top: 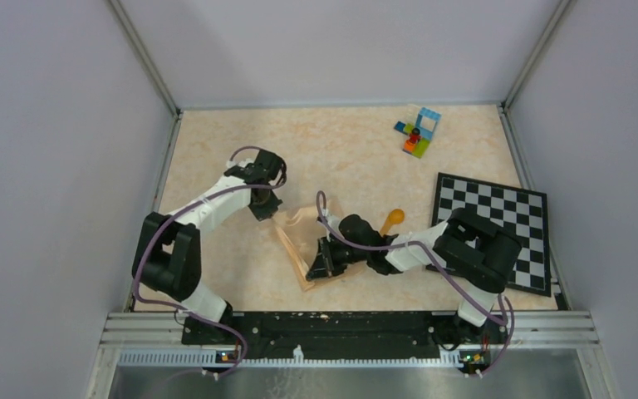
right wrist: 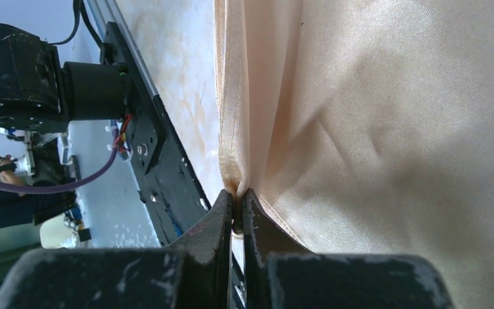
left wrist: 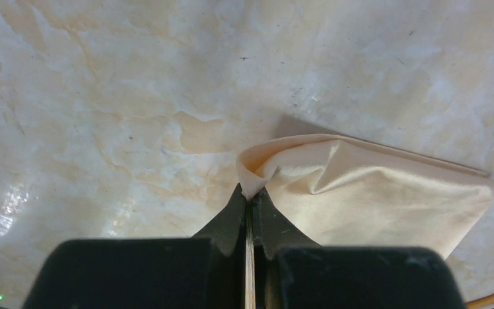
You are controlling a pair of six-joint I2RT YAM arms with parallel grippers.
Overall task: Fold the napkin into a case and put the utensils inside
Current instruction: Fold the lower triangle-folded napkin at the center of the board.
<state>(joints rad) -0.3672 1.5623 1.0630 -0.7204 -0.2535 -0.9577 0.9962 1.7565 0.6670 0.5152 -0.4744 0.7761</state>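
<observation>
While you've got both claws clamped on the napkin (top: pixel 301 243), L claw (left wrist: pixel 249 198) on its far corner and R claw (right wrist: pixel 238 207) on its near edge, it sits mid-desk (top: pixel 341 154). Desk top's marbled beige, w/ grey walls (top: pixel 50 166) on 3 sides. Orange spoon (top: pixel 394 218) lies just behind the R arm.

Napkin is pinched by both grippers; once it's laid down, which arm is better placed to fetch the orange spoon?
Probably right. The spoon lies just beyond the right arm's wrist, while the left gripper sits across the napkin from it.
</observation>
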